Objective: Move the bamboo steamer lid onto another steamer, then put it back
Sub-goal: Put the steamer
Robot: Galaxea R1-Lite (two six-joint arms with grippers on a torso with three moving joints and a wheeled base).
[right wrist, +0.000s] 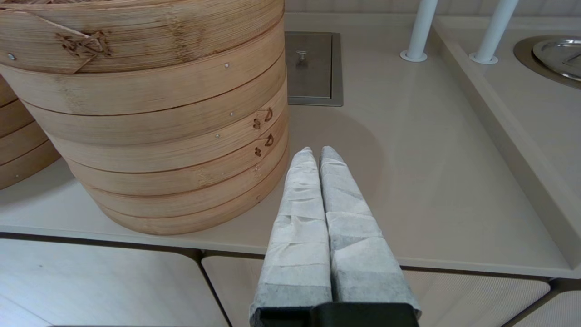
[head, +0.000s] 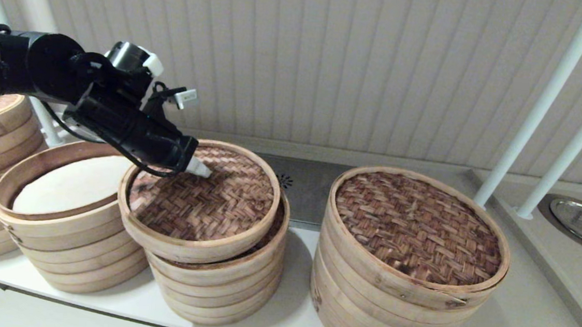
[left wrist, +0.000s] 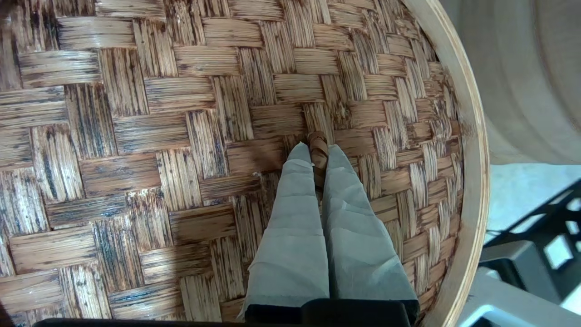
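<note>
Left tool [left wrist: 317,152] pinched on loop handle [left wrist: 317,150] of bamboo steamer lid [head: 200,200], lid tilted over smallest steamer [head: 219,288]. Right tool [right wrist: 316,154] closed, empty, low near bench [right wrist: 408,181] front edge.

Soft even indoor light, faint shadows beside the steamers [head: 408,256], head view dimmer, all views sharp
</note>
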